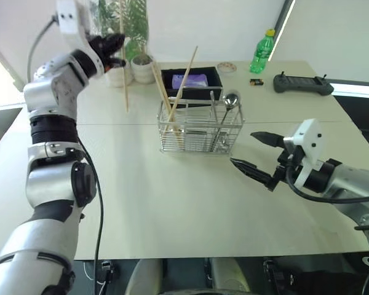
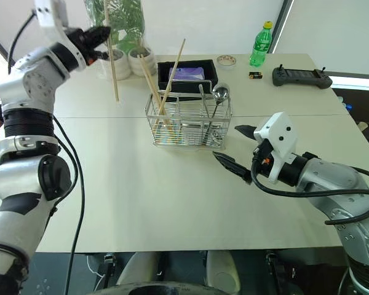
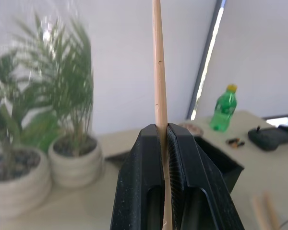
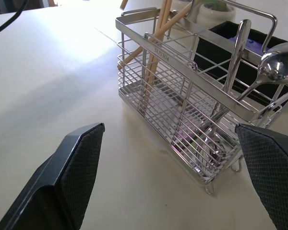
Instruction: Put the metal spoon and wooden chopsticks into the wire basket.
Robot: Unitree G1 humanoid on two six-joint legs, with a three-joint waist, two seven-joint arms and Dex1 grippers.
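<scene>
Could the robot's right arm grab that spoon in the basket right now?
Probably yes. The right gripper is open beside the basket, with bare table between them, and the spoon stands bowl-up at the near end, above the rim.

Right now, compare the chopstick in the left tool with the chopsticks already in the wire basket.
The held chopstick hangs upright, clear of the table, pinched in the shut left tool. The basket chopsticks lean crossed, lower ends inside the wire basket, ungripped. All are pale bare wood, long and thin.
</scene>
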